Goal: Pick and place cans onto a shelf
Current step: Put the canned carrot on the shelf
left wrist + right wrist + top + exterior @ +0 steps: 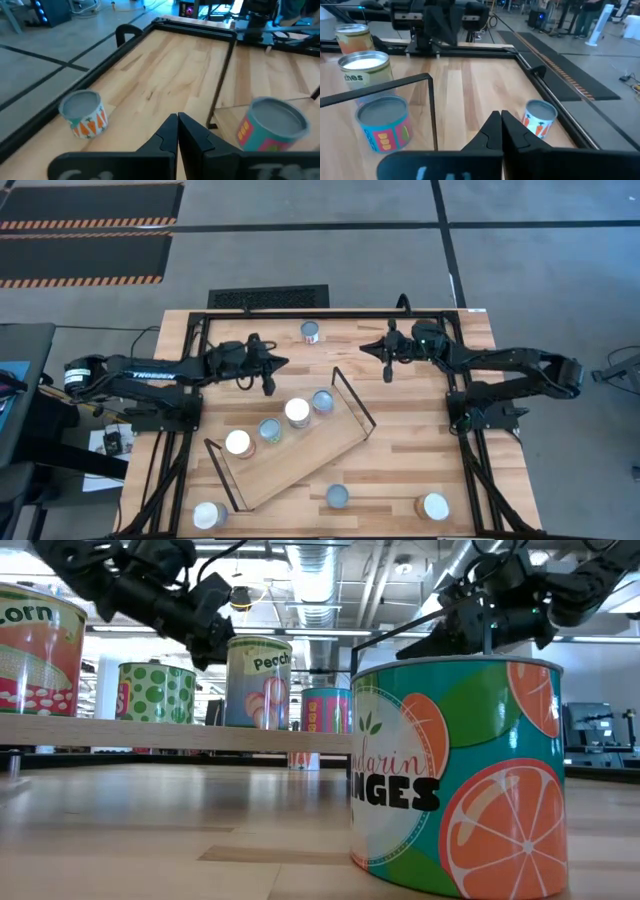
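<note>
Four cans [297, 412] on shelf [300, 455]; carrot can [310, 332] at far edge of surface [410, 450]. Left claw [268, 378], right claw [388, 365] pressed together, empty. Risk: both reaching carrot can, arms colliding.

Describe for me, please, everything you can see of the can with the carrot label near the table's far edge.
The carrot can is a small upright tin with a dull silver-grey round top and a white label printed with orange carrots, clearest in the left wrist view and the right wrist view. It stands alone on the bare tabletop, close to the black frame rail at the far edge, between the two arms, off the shelf. Nothing touches it.
</note>
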You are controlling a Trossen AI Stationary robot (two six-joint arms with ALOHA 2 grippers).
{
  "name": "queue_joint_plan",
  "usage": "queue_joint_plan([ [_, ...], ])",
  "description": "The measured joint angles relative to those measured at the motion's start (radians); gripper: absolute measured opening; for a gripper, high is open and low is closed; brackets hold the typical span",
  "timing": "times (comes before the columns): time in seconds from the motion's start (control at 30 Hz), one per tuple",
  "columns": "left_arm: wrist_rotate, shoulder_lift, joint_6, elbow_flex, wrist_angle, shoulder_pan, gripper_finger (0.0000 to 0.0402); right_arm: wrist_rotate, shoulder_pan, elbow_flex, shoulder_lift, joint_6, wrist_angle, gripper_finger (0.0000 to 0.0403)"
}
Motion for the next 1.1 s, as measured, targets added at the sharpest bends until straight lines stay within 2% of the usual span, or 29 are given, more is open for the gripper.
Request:
queue_joint_plan([
  [0.17,0.087,0.076,0.019,0.090,-0.059,0.060,0.0000,-0.004,0.001,0.000,0.027,0.001,0.007,0.0003],
  [0.33,0.166,0.209,0.081,0.155,-0.060,0.050,0.0000,-0.003,0.001,-0.031,-0.028,0.010,0.007,0.0004],
  [0.6,0.135,0.364,0.112,0.258,-0.072,0.103,0.0000,0.019,-0.020,-0.110,-0.167,0.018,0.005,0.0007],
  [0.8,0.068,0.509,0.133,0.456,-0.283,0.178,0.0008,0.019,-0.020,-0.143,-0.213,0.018,0.003,0.0004],
  [0.93,0.063,0.603,0.235,0.567,-0.380,0.187,0.0041,0.018,-0.019,-0.145,-0.216,0.018,-0.015,0.0004],
  [1.1,-0.018,0.679,0.291,0.647,-0.375,0.191,0.0101,0.019,-0.017,-0.145,-0.216,0.018,-0.036,0.0009],
])
